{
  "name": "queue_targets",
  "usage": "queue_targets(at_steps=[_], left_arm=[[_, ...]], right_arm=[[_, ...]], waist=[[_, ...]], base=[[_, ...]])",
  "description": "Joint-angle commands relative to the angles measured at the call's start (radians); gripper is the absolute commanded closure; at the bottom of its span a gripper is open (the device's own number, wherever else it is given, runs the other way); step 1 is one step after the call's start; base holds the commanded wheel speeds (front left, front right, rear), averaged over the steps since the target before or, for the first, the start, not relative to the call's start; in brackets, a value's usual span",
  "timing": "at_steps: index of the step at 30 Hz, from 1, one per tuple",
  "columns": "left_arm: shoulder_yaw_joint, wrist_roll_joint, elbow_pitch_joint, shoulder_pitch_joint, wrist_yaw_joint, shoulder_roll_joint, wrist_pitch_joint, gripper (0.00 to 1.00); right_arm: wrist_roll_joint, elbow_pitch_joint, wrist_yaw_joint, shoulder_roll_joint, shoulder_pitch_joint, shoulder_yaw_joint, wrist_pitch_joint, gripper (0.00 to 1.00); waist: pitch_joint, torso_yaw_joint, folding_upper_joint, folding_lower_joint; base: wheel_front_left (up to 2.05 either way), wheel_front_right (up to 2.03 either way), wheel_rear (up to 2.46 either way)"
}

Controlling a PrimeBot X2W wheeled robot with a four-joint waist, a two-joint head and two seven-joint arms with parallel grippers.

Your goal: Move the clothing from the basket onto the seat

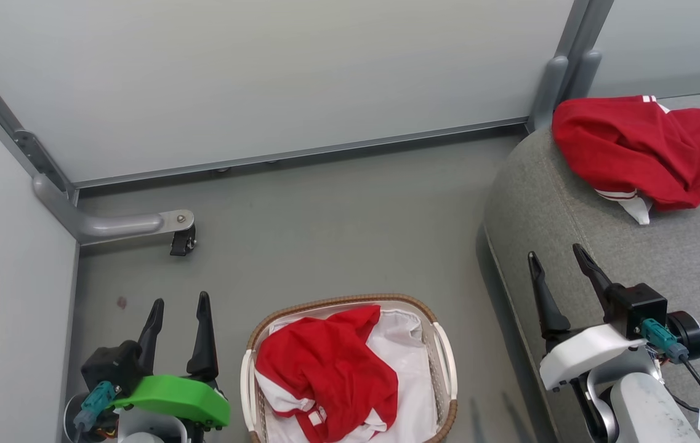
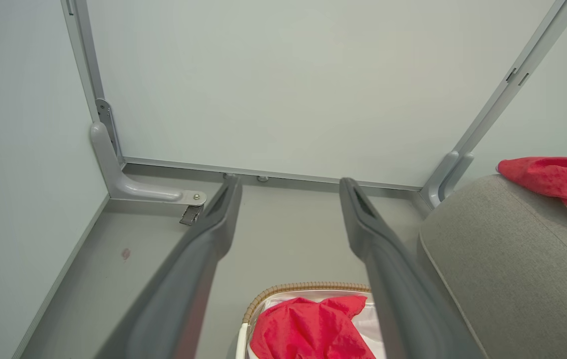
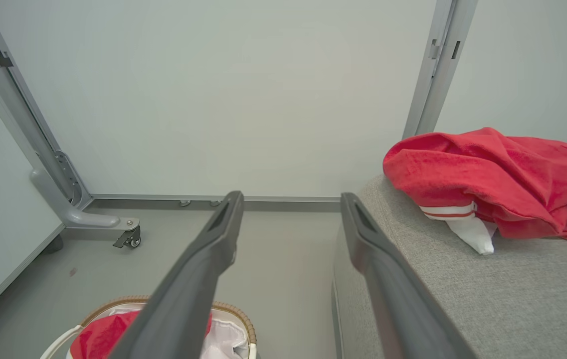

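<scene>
Of the 2 soft red sports garments with white stripes, the 1st garment [image 1: 645, 147] is already laid on the large seat [image 1: 571, 234] of grey woven fabric, up and to the right of the small oval basket [image 1: 337, 301] with white slatted plastic sides and a brown woven rim. The 2nd garment [image 1: 325, 375] is bunched inside the basket, toward its left side, over the plain white liner cloth [image 1: 408, 344]. The task is judged half done, and the reach for the 2nd garment is taken as the step in hand.

The left gripper [image 1: 180, 300] is held just left of the basket, its 2 long dark fingers spread apart with nothing between them. The right gripper [image 1: 554, 252] is held to the right of the basket, over the seat's rounded edge, likewise spread wide and empty.

A descent into the basket is called for next, with a raised red fold to be straddled before any closing. The thin, loose liner should be kept out of the pinch.

The red cloth looks limp, matte and crumpled, so drape below the grip is to be expected, and a lift clear of the rigid rim is needed. The seat is coarse-woven, with a seam along its curved edge. The grey floor [image 1: 325, 234] around the basket looks smooth.
</scene>
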Motion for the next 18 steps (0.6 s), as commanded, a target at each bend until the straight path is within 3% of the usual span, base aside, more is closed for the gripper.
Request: queue_targets(at_steps=[1,9,18], left_arm=[[0.002,0.008,-0.001,-0.002,0.003,0.001,0.001,0.0],[-0.022,0.027,0.008,-0.044,-0.002,0.001,0.001,0.0],[-0.092,0.064,0.124,-0.2,-0.011,0.001,0.001,0.0]], right_arm=[[-0.003,-0.003,-0.001,-0.003,0.0,0.0,-0.002,0.0],[0.0,-0.02,-0.001,-0.003,-0.029,-0.002,-0.002,0.0],[-0.013,-0.051,-0.001,-0.003,-0.099,-0.01,-0.002,0.0]], waist=[[0.004,-0.001,0.0,0.0001],[0.057,-0.011,0.0,0.0001],[0.209,-0.042,0.0,0.0001]], base=[[0.0,0.0,0.0],[0.0,0.0,0.0],[0.0,0.0,0.0]])
